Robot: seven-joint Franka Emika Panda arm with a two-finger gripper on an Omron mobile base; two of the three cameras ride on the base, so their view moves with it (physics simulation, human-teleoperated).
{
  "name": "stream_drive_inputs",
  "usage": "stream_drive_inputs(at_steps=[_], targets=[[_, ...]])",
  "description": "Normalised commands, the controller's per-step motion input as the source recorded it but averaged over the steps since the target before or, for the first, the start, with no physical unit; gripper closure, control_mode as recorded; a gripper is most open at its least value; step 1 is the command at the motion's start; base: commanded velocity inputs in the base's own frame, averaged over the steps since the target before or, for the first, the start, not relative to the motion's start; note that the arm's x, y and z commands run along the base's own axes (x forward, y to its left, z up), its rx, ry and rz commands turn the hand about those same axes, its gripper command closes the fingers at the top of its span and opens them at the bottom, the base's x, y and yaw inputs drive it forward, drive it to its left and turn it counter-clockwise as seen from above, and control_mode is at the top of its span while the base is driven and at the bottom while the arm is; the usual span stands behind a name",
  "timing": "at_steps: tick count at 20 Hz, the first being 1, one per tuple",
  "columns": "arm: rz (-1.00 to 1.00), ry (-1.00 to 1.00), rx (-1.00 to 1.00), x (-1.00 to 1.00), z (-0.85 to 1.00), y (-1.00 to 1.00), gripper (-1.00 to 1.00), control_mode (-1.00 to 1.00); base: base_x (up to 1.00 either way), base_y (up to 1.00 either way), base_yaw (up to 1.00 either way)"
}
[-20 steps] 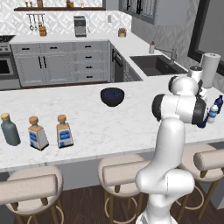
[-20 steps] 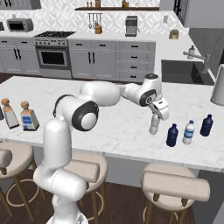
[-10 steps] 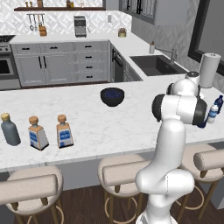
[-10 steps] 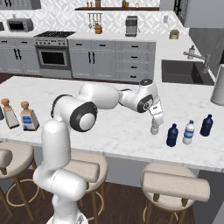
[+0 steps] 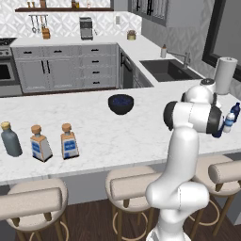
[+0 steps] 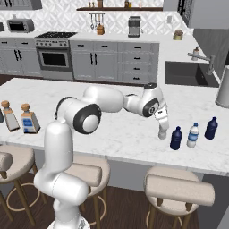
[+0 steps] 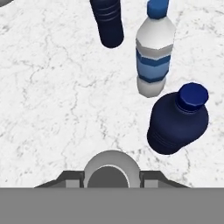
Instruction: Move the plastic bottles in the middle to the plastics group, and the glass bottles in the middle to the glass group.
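My gripper (image 6: 162, 126) is shut on the clear plastic bottle with a grey cap (image 6: 162, 133), holding it upright at the counter surface. In the hand view the cap (image 7: 112, 169) sits between my fingertips (image 7: 72, 179). Right beside it stands a dark navy plastic bottle (image 6: 176, 138) (image 7: 177, 120). Beyond that are the pale clear bottle with a blue band (image 6: 192, 135) (image 7: 154, 57) and another dark blue bottle (image 6: 211, 128) (image 7: 107, 22). Far left on the counter stand a rounded grey-blue bottle (image 5: 10, 140) and two square cork-stoppered bottles (image 5: 40, 143) (image 5: 69, 141).
A dark bowl (image 5: 121, 103) sits mid-counter toward the far edge. A paper towel roll (image 5: 223, 75) stands at the right end, near the sink (image 6: 190, 74). Bar stools (image 6: 179, 188) line the counter's near edge.
My gripper has come down and slightly right with the clear bottle, bringing it close beside the dark navy bottle. The other bottles have not moved.
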Motion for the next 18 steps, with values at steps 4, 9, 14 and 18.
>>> stream_drive_inputs(at_steps=[4, 9, 14, 18], targets=[[-0.08, 0.05, 0.0, 0.0, 0.0, -0.07, 1.0, -1.0, 0.0, 0.0, 0.0], [-0.07, 0.08, 0.0, 0.0, -0.06, 0.0, 1.0, -1.0, 0.0, 0.0, 0.0], [-0.07, 0.05, -0.01, 0.01, -0.46, 0.0, 1.0, -1.0, 0.0, 0.0, 0.0], [-0.06, 0.0, 0.0, 0.0, -0.36, -0.01, 1.0, -1.0, 0.0, 0.0, 0.0]])
